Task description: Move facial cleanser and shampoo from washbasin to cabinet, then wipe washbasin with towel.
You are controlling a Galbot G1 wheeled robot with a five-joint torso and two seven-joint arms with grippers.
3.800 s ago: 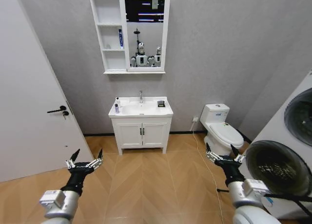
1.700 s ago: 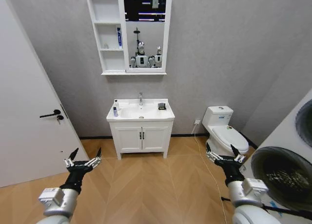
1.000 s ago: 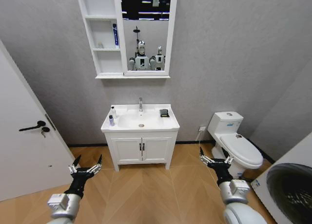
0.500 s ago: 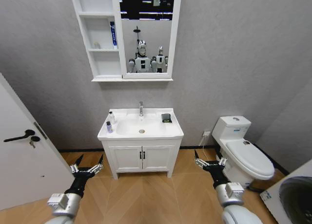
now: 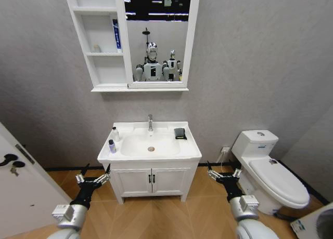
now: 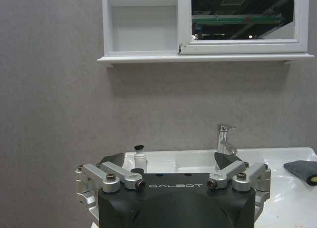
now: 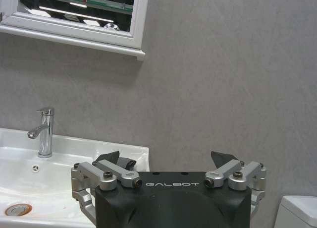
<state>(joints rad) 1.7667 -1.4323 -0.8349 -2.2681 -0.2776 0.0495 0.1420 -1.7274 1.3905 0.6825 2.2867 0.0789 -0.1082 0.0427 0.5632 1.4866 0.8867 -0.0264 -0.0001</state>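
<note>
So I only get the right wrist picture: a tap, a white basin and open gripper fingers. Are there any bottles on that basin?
Observer: Yes. In the head view two small bottles stand on the left rim of the washbasin: a white bottle nearer the wall and a dark-capped bottle nearer the front.
Operator: Where could they go?
Observer: Above it, the cabinet has open shelves left of the mirror. Its middle compartment holds a blue-and-white tube.
Operator: And the other arm?
Observer: The left gripper hangs open, low, before the left side of the vanity, touching nothing.
</note>
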